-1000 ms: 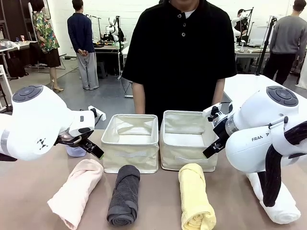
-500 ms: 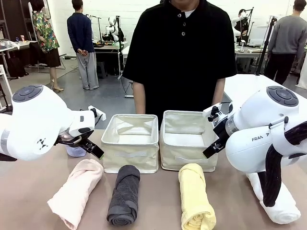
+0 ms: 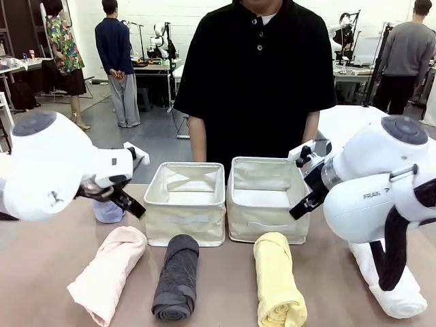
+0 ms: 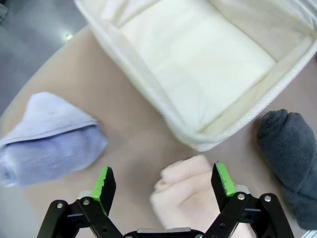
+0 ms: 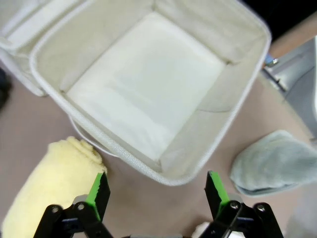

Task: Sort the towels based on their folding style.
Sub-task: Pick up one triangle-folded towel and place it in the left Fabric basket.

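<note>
The left gripper (image 4: 163, 179), jaws spread wide and holding nothing, hangs over the far end of the pink rolled terry towel (image 4: 190, 193). That end sits between the green pads, pointing at the cream fabric bin (image 4: 163, 116); the roll's long axis runs back toward the robot, across the jaw line, so this arm looks best placed. The right gripper (image 5: 156, 187), likewise spread and empty, hovers beside the yellow rolled towel (image 5: 49, 183)
</note>
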### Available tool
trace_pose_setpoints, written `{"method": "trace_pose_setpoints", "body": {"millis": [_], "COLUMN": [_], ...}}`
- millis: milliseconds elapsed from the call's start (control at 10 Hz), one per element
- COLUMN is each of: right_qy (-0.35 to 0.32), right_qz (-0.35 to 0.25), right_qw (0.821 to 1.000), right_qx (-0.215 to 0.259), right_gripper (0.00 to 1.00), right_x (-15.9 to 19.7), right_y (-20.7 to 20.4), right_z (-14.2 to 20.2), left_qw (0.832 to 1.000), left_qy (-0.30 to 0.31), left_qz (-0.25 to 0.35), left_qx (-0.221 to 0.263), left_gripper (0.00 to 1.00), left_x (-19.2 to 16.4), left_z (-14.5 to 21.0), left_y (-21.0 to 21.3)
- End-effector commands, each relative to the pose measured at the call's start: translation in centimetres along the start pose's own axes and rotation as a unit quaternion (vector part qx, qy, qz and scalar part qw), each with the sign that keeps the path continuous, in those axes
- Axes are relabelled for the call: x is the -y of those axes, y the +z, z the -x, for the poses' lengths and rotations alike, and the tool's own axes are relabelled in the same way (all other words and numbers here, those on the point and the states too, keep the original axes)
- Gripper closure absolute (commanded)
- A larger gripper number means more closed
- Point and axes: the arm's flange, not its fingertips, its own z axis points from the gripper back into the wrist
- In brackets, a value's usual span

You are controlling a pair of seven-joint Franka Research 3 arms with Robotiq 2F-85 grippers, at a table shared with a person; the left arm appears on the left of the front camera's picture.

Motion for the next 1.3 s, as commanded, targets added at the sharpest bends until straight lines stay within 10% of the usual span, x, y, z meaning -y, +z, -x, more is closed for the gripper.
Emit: {"method": "trace_pose_setpoints", "body": {"millis": [0,600,1200], "right_qy": [-0.003,-0.023,-0.01], "right_qz": [0.029,0.085,0.059], "right_qw": [1.0,0.995,0.998], "right_qx": [-0.002,-0.037,-0.021], "right_gripper": [0.0,0.0,0.0], "right_x": [-0.7,-0.2,0.0], "right_y": [8.2,21.0,21.5], "right_z": [-4.0,-13.7,-13.5], "left_qw": [0.999,0.997,0.997], "left_qy": [-0.017,-0.022,-0.018], "left_qz": [-0.04,-0.025,-0.04], "left_qx": [-0.018,-0.063,-0.065], "left_gripper": [0.0,0.0,0.0], "left_x": [-1.7,-7.0,-7.3], "left_z": [-0.5,-4.6,-4.8], "left_y": [8.1,23.6,24.5]}}
